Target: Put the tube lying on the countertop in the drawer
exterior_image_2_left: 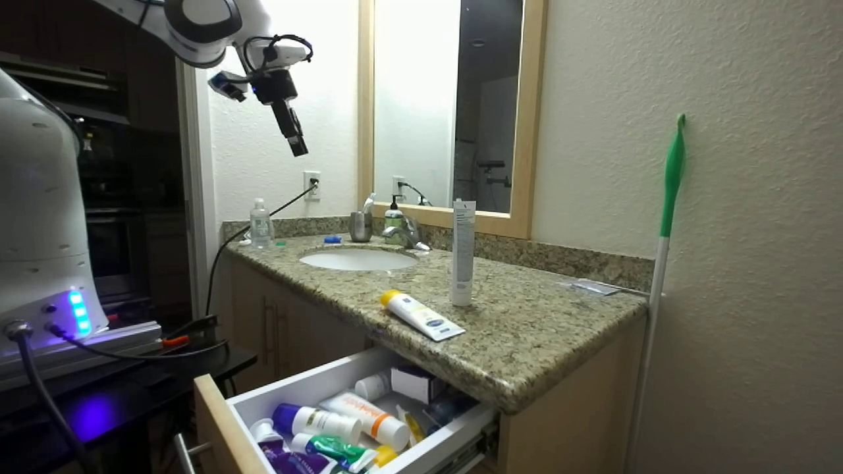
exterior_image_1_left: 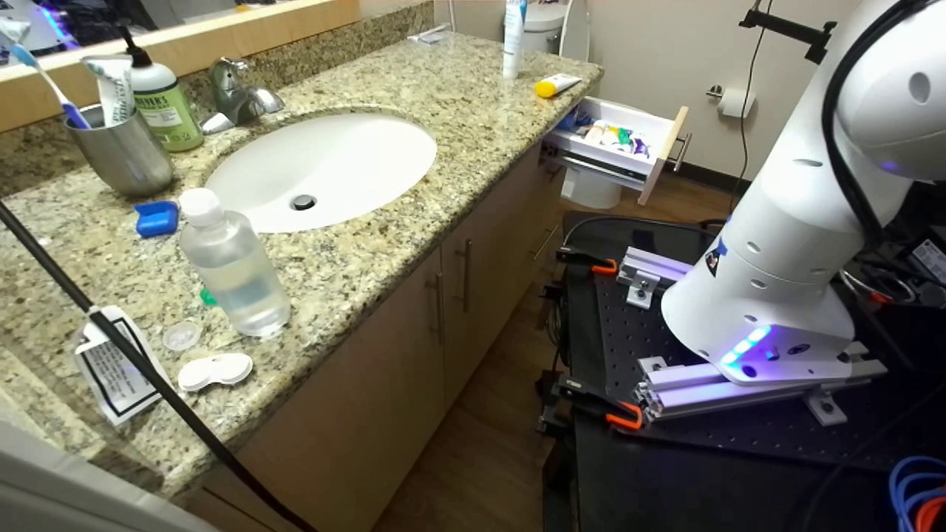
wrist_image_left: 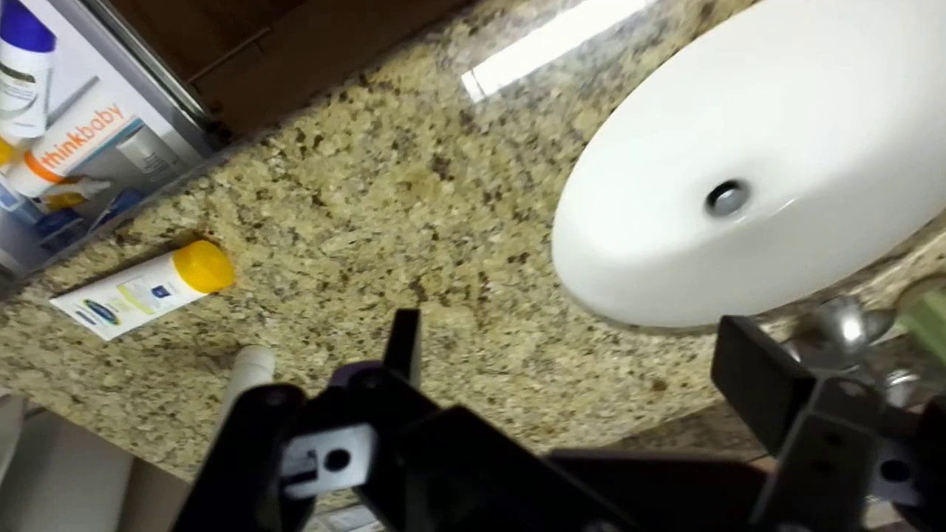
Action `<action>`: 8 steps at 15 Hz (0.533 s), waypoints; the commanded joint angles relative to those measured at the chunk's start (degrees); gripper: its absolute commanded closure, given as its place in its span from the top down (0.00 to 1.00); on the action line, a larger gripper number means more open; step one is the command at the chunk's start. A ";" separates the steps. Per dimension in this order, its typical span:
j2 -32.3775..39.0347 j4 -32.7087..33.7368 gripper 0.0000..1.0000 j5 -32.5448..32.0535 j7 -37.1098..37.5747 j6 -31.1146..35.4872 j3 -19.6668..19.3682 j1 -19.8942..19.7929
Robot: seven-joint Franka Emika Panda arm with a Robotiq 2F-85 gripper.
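The tube [exterior_image_1_left: 558,85] is white with a yellow cap. It lies flat on the granite countertop [exterior_image_1_left: 458,96] near the edge above the drawer, as also seen in an exterior view [exterior_image_2_left: 421,316] and the wrist view [wrist_image_left: 148,288]. The drawer [exterior_image_1_left: 621,118] is pulled open and holds several tubes and bottles; its white wall [exterior_image_2_left: 309,380] and wood-coloured front show in an exterior view. My gripper [exterior_image_2_left: 298,141] is high above the counter, well away from the tube. In the wrist view its fingers [wrist_image_left: 570,324] are wide apart with nothing between them.
An upright white tube [exterior_image_2_left: 463,263] stands beside the lying tube. The oval sink [wrist_image_left: 665,244], faucet [exterior_image_1_left: 240,96], soap bottle [exterior_image_1_left: 166,111], metal cup [exterior_image_1_left: 126,155] and clear bottle [exterior_image_1_left: 244,273] are farther along. A mirror [exterior_image_2_left: 415,105] hangs behind the counter.
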 commanded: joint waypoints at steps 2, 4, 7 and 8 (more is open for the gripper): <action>18.22 10.79 1.00 -0.02 3.50 6.13 -4.57 -6.05; 13.97 7.72 1.00 1.11 1.51 5.31 -3.18 -7.09; 17.84 10.19 1.00 -1.10 2.49 8.13 -4.50 -7.10; 19.10 9.30 1.00 -1.41 5.62 12.69 -3.67 -7.18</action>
